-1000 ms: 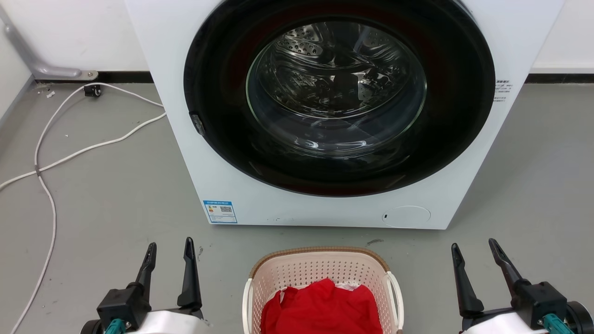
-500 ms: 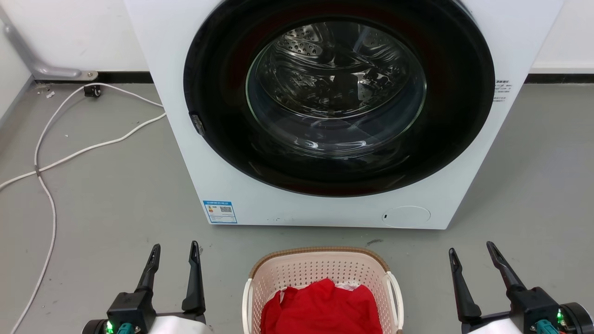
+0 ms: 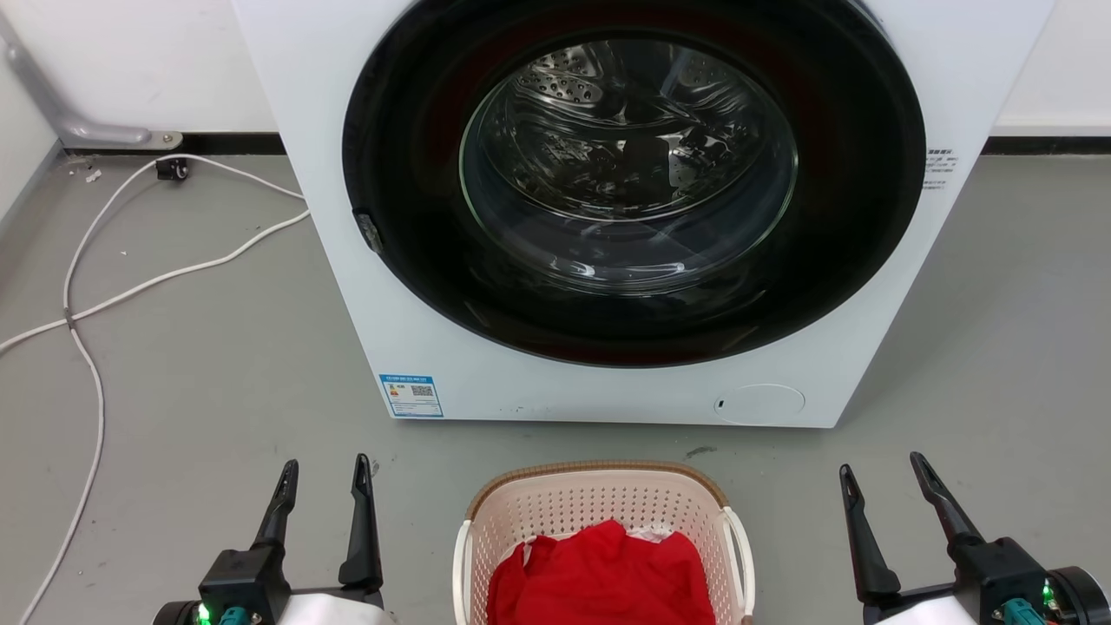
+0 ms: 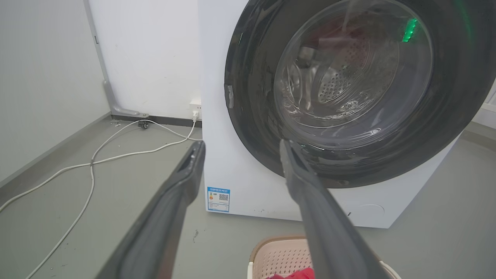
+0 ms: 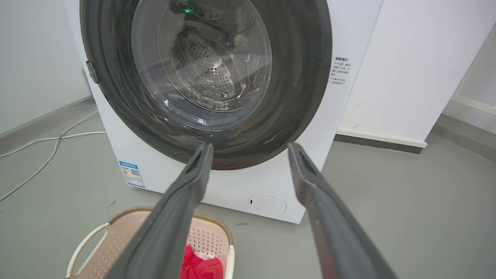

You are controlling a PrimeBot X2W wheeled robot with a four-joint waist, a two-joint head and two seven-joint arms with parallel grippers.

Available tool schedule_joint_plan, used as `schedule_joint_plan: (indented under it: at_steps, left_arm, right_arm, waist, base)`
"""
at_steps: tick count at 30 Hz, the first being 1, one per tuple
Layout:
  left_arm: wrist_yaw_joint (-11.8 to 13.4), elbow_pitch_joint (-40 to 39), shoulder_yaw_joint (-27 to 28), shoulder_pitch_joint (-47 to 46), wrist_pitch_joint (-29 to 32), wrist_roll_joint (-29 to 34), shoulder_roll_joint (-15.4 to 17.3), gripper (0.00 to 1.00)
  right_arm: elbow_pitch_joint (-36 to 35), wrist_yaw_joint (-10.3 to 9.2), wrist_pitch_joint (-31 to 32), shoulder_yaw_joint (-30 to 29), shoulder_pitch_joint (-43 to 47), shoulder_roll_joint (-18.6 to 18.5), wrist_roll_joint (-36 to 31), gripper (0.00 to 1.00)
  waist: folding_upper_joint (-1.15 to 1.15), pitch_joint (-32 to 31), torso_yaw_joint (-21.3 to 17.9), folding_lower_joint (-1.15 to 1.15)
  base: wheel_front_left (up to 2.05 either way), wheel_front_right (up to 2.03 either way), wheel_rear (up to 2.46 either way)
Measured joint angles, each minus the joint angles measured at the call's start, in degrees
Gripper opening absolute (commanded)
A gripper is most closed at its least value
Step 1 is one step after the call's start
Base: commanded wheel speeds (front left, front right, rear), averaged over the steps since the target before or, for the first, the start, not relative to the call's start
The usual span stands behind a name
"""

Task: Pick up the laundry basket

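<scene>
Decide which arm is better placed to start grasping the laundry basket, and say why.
Right, narrowly. The left gripper and right gripper flank the laundry basket, jaws open, touching nothing; the right wrist view takes in more of the basket, including a white handle.

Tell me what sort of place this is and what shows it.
Likely a laundry room or utility corner: a front-loading washing machine, the laundry basket holding red clothing on the grey floor before it, and white cables trailing alongside.

Head view looks steeply down at the washing machine (image 3: pixel 608 395); both wrist views share it, lower.
</scene>
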Motion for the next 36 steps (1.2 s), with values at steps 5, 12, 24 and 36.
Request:
schedule_joint_plan:
  at_steps: [5, 12, 24, 36]
  left_arm:
    - [-0.01, 0.64, -0.13, -0.26, -0.01, -0.15, 0.00, 1.00]
    - [-0.76, 5.36, -0.48, -4.97, -0.09, 1.01, 0.02, 1.00]
    - [-2.88, 24.53, -1.23, -20.74, -0.09, 2.85, 0.04, 1.00]
    - [-4.57, 47.53, -3.58, -39.44, -0.09, 6.16, 1.66, 1.00]
  right_arm:
    - [0.00, -0.01, 0.00, -0.04, -0.09, 0.00, 0.07, 1.00]
    - [3.31, 0.00, -0.01, 1.62, -3.89, 0.00, -1.48, 1.00]
    - [20.26, 0.00, -0.02, 4.75, -19.20, 0.01, -5.43, 1.00]
    - [44.63, 0.00, -0.01, 7.82, -38.68, 0.02, -9.53, 1.00]
  waist:
    - [0.00, 0.64, -0.01, 0.00]
    - [0.00, 3.44, -0.19, 0.00]
    - [0.00, 14.37, -1.08, 0.01]
    - [0.00, 31.75, -1.93, 0.02]
  base:
    - [0.00, 0.00, 0.00]
    - [0.00, 0.00, 0.00]
    - [0.00, 0.00, 0.00]
    - [0.00, 0.00, 0.00]
